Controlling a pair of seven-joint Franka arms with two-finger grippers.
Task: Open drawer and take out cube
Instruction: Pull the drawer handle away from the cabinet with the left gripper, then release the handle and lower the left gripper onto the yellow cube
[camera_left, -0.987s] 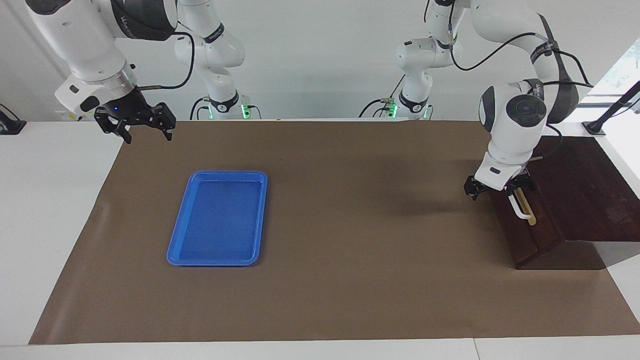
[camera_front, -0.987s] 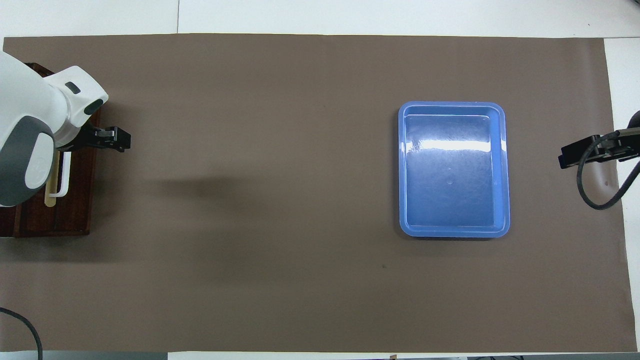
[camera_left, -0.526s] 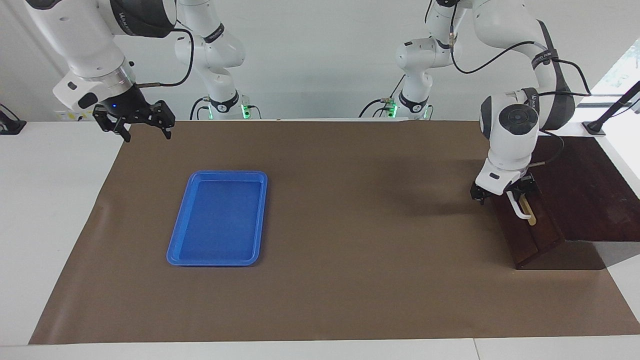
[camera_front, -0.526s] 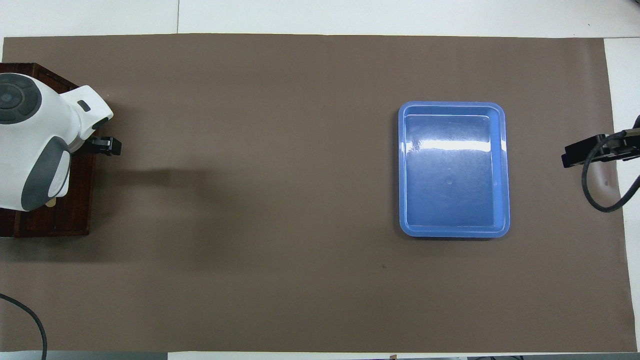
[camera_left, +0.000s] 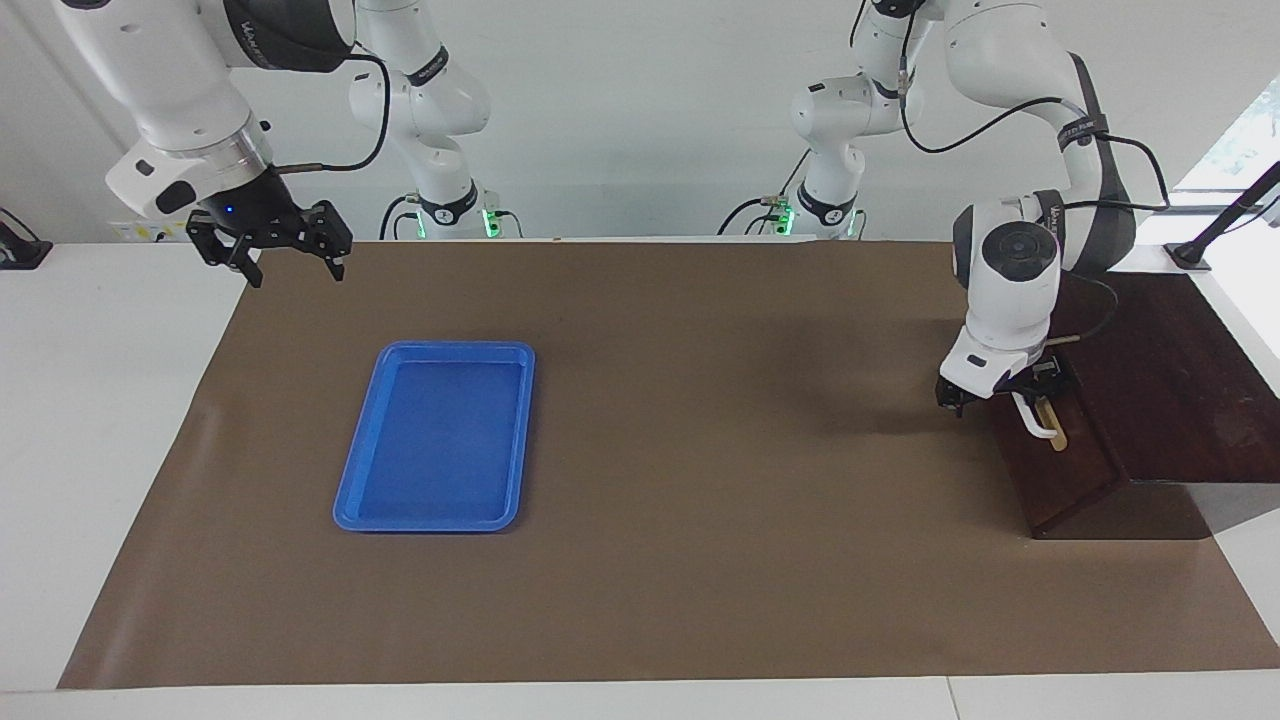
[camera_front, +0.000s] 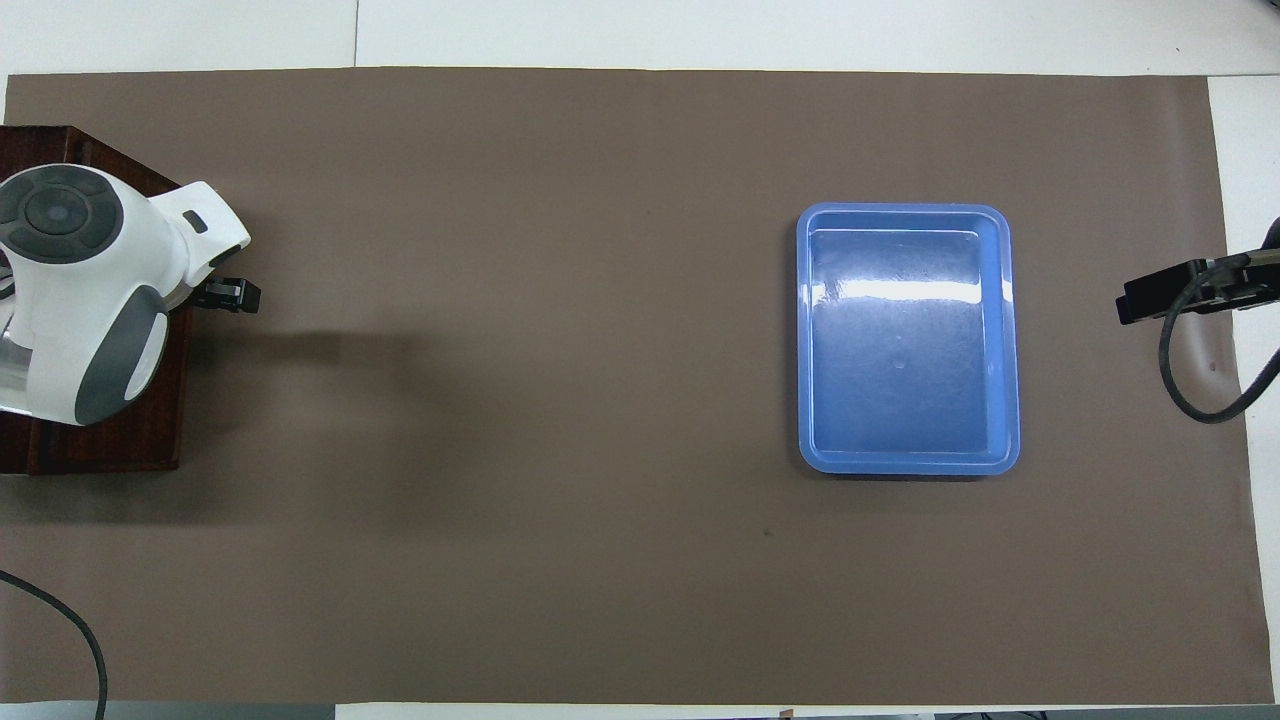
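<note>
Two white arms work at a white desk (camera_left: 110, 400) spread with a wide brown mat (camera_left: 700, 450) that stops short of the desk's edges; a plain pale wall rises past the robots' bases, and daylight comes in at the corner by the left arm.

A dark brown wooden box (camera_left: 1150, 400) stands at the left arm's end of the desk, glossy and grained, with a flat top. Its drawer (camera_left: 1065, 470) faces the desk's middle and looks closed, the front flush with the box. On that front a tan strip carries a white bar handle (camera_left: 1035, 422). The cube is not in view.

A blue tray (camera_left: 436, 436) lies toward the right arm's end, well apart from the box: smooth plastic, rectangular with rounded corners and a shallow raised rim, its floor shining under the lights in the overhead view.

The left arm bends down steeply from above the box, wrist pointing at the drawer front. The left gripper (camera_left: 1000, 388) is at the handle's upper end, one black finger showing on the mat side and the other by the bar; it is open, not clasping the bar.

The right arm waits. The right gripper (camera_left: 290, 262) hangs over the mat's edge at its own end, fingers spread wide and pointing down, holding nothing.
</note>
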